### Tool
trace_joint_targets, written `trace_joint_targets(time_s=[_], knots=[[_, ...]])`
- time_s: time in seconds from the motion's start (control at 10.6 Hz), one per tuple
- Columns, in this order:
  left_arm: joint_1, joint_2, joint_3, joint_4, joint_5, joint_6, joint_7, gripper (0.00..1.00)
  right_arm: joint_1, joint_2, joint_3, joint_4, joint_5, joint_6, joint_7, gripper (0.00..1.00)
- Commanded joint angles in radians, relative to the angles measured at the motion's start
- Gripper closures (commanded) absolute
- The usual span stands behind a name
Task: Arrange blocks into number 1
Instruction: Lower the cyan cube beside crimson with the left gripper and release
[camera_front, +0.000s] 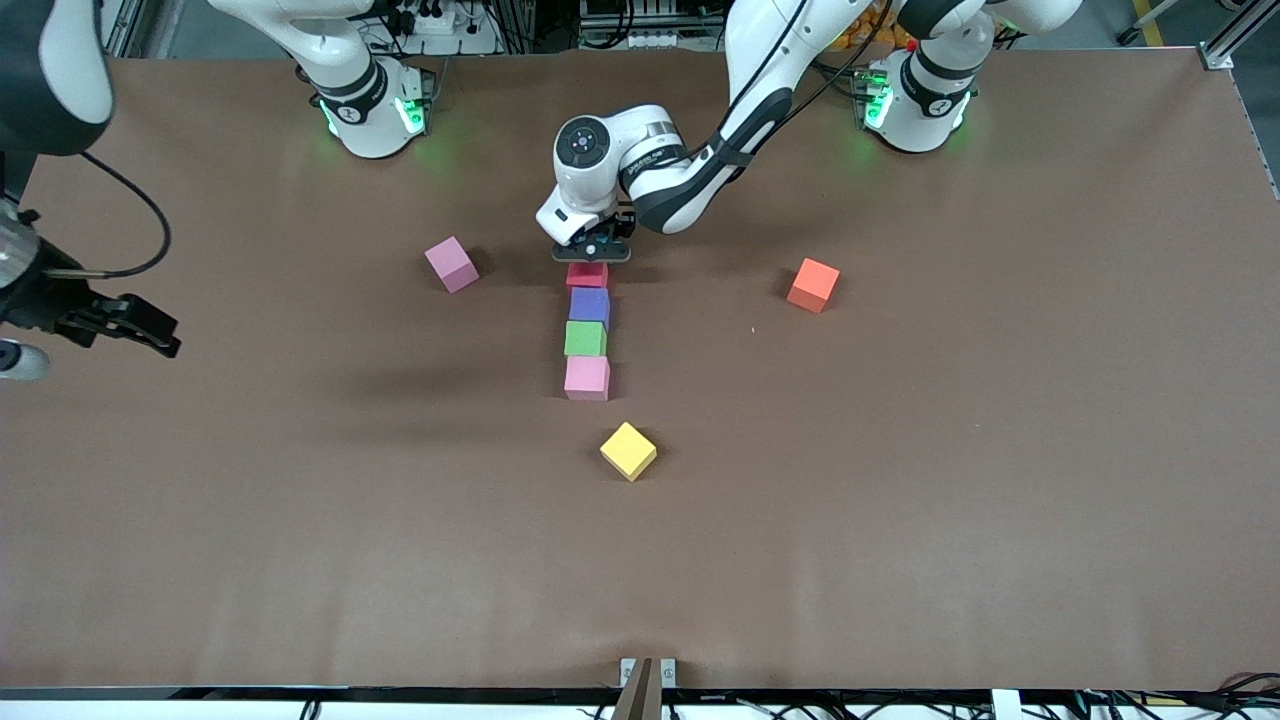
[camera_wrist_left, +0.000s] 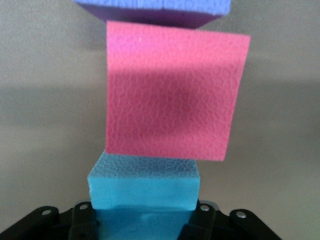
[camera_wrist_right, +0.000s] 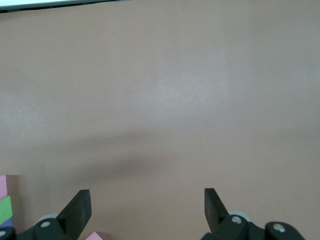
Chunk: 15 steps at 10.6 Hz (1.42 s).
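While the left claw (camera_front: 592, 250) grips a blue block (camera_wrist_left: 145, 187) at the twelve o'clock end of the column, just above red (camera_front: 587, 274), the column runs red, purple (camera_front: 590, 304), green (camera_front: 585, 339), pink (camera_front: 587, 378) toward six o'clock. The right claw (camera_front: 135, 325) waits wide apart at the right arm's end of the table (camera_front: 900, 520).

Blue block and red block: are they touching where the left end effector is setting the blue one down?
Touching. The left wrist view shows the blue block, gripped by the left end effector, with its edge meeting the red block, no table visible between them.
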<state>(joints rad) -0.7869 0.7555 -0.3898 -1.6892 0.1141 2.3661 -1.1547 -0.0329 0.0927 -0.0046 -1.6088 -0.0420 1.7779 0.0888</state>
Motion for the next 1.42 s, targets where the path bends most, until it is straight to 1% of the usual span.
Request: trace_joint_targets(time_s=[0.0,0.09,0.19,0.28,0.38,0.57,0.66,0.85,1.04,1.23,1.33], knots=[[-0.008,0.011,0.023,0.019,0.029,-0.013,0.018,1.0,-0.021,-0.051,-0.002,-0.029,0.022,-0.026,-0.026,0.0],[-0.009,0.011,0.026,0.019,0.044,-0.013,0.016,1.0,-0.024,-0.06,-0.009,-0.029,0.022,-0.049,-0.027,0.0],[-0.009,0.01,0.028,0.019,0.055,-0.013,0.016,0.94,-0.001,-0.06,-0.05,-0.029,0.022,-0.055,-0.027,0.0],[-0.009,0.011,0.028,0.019,0.059,-0.017,0.016,0.09,0.042,-0.06,-0.09,-0.029,0.022,-0.063,-0.029,0.0],[-0.026,0.01,0.032,0.019,0.076,-0.018,0.013,0.0,0.072,-0.057,-0.125,-0.028,0.022,-0.064,-0.027,0.0],[-0.025,0.001,0.045,0.023,0.078,-0.025,0.013,0.0,0.065,-0.05,-0.124,-0.026,0.024,-0.066,-0.027,0.0],[-0.02,-0.007,0.045,0.043,0.078,-0.063,0.01,0.0,0.067,-0.048,-0.124,-0.026,0.024,-0.066,-0.027,0.0],[-0.014,-0.034,0.045,0.094,0.065,-0.187,0.009,0.0,0.071,-0.048,-0.124,-0.023,0.024,-0.066,-0.026,0.0],[0.0,-0.093,0.045,0.099,0.061,-0.25,0.003,0.0,0.073,-0.047,-0.124,-0.022,0.024,-0.066,-0.026,0.0],[0.041,-0.148,0.045,0.103,0.043,-0.274,-0.002,0.0,0.074,-0.047,-0.124,-0.017,0.024,-0.066,-0.026,0.0],[0.079,-0.169,0.045,0.114,0.036,-0.29,-0.002,0.0,0.076,-0.047,-0.124,-0.016,0.024,-0.068,-0.027,0.0]])
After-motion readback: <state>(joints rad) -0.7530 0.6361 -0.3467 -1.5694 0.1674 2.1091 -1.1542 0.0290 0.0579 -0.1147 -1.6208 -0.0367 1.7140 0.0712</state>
